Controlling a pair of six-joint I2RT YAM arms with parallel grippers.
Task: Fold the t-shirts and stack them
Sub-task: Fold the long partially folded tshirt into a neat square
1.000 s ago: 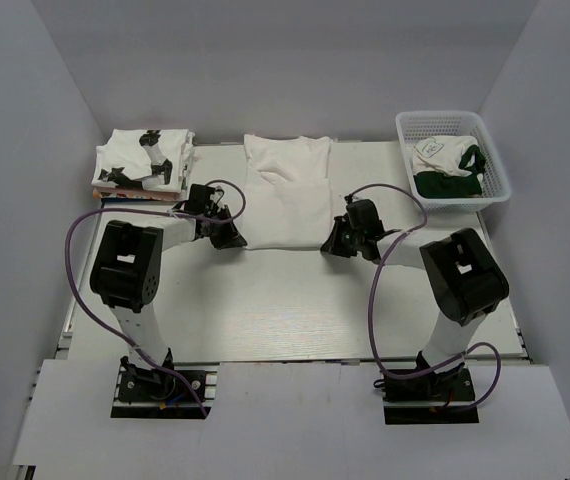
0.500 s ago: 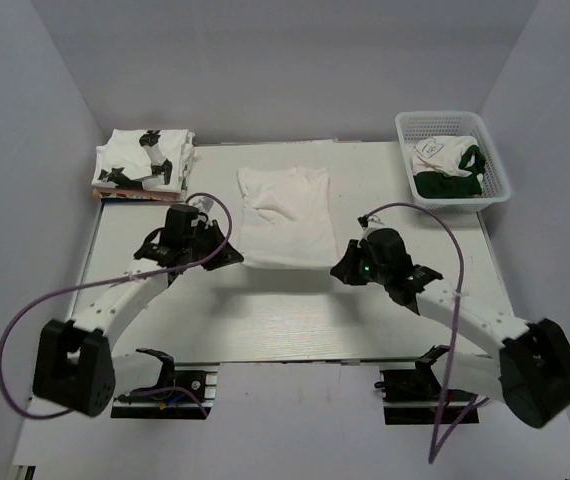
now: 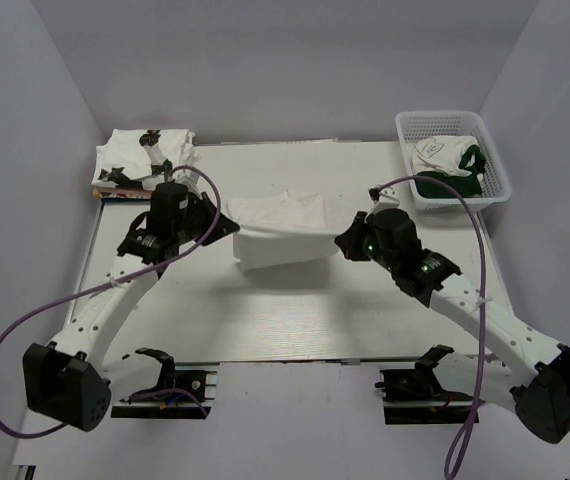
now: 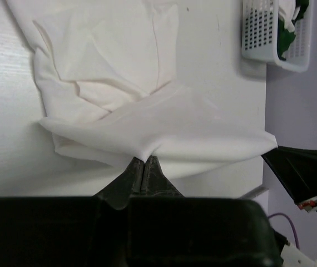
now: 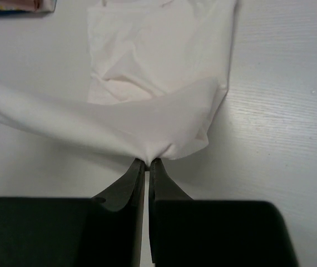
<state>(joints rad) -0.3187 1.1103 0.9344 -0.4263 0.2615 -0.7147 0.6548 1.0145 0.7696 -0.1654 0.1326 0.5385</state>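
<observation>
I was in the middle of a fold. The soft white cotton t-shirt (image 3: 280,230) lay in the middle of the pale wooden counter (image 3: 295,310), with its near edge lifted off the surface and stretched between my two arms. My left end effector (image 4: 144,167) was pinched together on one corner of that raised edge, and my right end effector (image 5: 147,164) was clamped the same way on the other corner. In both wrist views the cloth bunched right at the fingertips. The rest of the shirt rested rumpled on the counter beyond the held edge, with creases across its middle.

I judged this to be the halving fold, with the lifted edge on its way over the body of the shirt. The next move called for carrying both corners evenly toward the far end, keeping the span taut so it would not sag or twist. Then I would need to lower it flat, square with the layer beneath, before letting go on both sides together.

The stack of folded white printed shirts (image 3: 145,160) sat at the far left corner, where this one should go afterwards. The white plastic mesh basket (image 3: 440,122) at the far right held crumpled white and dark-green cloth (image 3: 445,170), probably shirts waiting their turn.
</observation>
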